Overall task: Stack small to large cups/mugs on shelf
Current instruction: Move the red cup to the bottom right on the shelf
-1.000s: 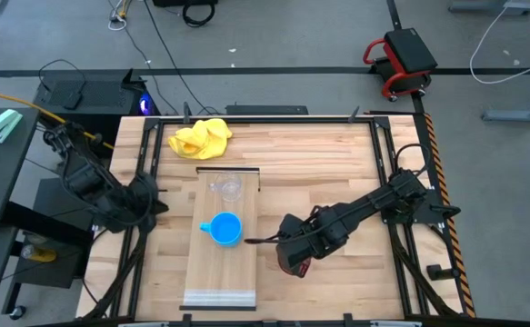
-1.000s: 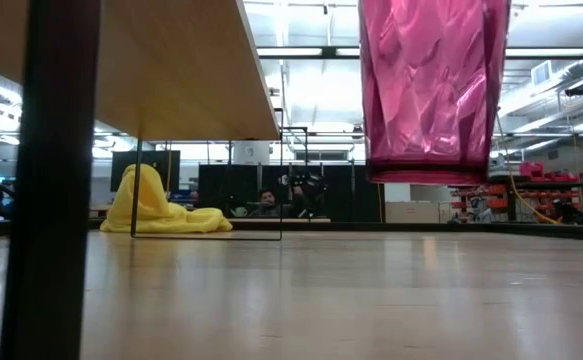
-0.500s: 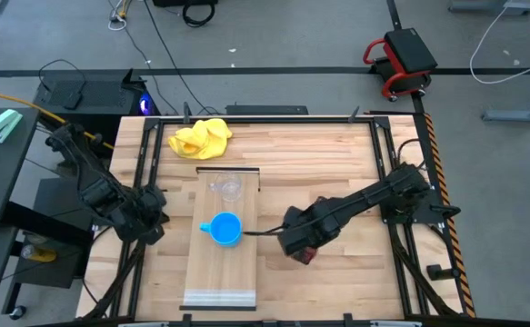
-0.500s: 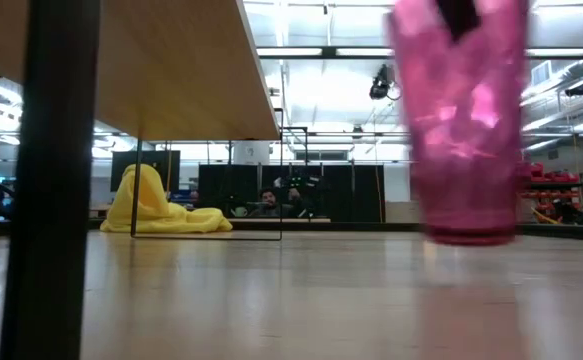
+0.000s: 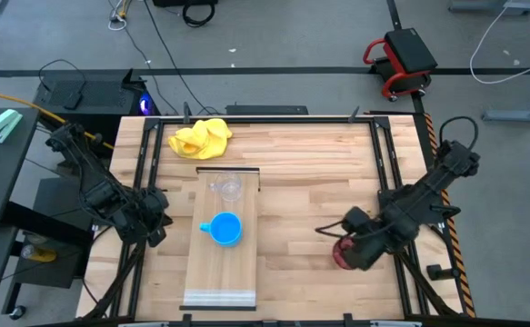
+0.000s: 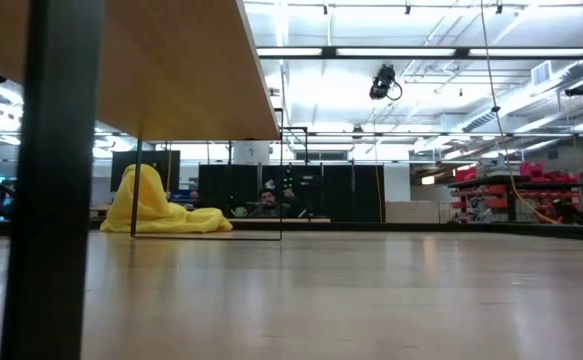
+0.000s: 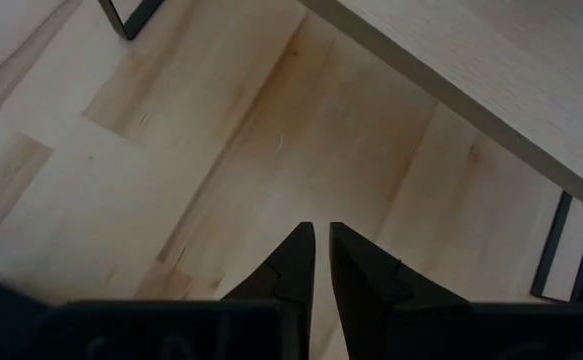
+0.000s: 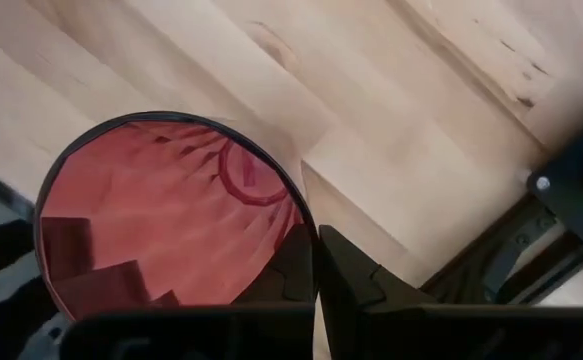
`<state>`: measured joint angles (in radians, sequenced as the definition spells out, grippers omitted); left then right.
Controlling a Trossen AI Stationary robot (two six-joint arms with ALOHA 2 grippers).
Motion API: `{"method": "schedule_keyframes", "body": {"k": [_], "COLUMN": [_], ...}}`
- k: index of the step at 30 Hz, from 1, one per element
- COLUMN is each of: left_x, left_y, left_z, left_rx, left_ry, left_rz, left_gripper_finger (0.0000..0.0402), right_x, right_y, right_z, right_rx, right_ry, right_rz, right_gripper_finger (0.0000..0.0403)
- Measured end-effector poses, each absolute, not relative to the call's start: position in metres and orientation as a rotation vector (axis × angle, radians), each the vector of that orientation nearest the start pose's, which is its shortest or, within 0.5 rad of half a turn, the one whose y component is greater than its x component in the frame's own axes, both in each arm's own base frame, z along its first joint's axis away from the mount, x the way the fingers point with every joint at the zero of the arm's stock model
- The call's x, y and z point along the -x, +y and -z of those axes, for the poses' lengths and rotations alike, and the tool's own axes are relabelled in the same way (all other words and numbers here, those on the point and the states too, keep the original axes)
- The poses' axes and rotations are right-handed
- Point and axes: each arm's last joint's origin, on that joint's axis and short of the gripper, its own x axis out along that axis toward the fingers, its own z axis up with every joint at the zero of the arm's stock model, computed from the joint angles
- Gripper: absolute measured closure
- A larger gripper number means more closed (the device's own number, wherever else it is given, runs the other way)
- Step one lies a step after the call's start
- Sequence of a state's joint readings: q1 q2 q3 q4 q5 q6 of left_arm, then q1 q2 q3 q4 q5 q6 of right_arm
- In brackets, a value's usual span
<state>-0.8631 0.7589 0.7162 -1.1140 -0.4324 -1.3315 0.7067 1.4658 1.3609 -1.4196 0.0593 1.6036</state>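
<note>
The dark red ribbed cup is upright at the table's right near side, with my right gripper shut on it. In the right wrist view its open mouth faces the camera. The bright blue mug and the small clear cup stand on the long wood shelf, the clear cup farther back. In the low view the shelf stands raised on dark legs. My left gripper is shut and empty at the table's left edge, beside the shelf. My right gripper holds the red cup by its rim, one finger inside the cup and one outside, the wall between them. The fingers come from above, pointing down. The cup stays upright; whether its base is on the table does not show.
A yellow cloth lies at the table's far edge behind the shelf. Bare tabletop lies between the shelf and the right arm. Black frame rails run along the table's sides.
My right gripper has carried the red cup from beside the shelf toward the table's right edge, lowering it on the way; the cup has stayed upright. My left arm has shifted a little toward the near edge.
</note>
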Motion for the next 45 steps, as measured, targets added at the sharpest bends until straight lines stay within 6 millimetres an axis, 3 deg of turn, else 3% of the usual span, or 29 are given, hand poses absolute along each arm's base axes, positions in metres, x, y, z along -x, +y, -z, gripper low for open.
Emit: {"method": "schedule_keyframes", "body": {"k": [21, 45], "left_x": [-0.094, -0.095], "left_y": [-0.091, -0.092], "left_z": [-0.245, -0.246], "left_rx": [0.523, 0.518], "left_ry": [0.945, 0.937], "left_rz": [-0.259, -0.251], "left_gripper_finger": [0.0339, 0.0335], "right_x": [-0.188, -0.19], "right_y": [0.163, 0.163], "right_z": [-0.29, -0.29], "right_rx": [-0.706, -0.703], "right_ry": [1.377, 1.31], "right_rz": [0.699, 0.708], "right_gripper_finger": [0.0388, 0.038]}}
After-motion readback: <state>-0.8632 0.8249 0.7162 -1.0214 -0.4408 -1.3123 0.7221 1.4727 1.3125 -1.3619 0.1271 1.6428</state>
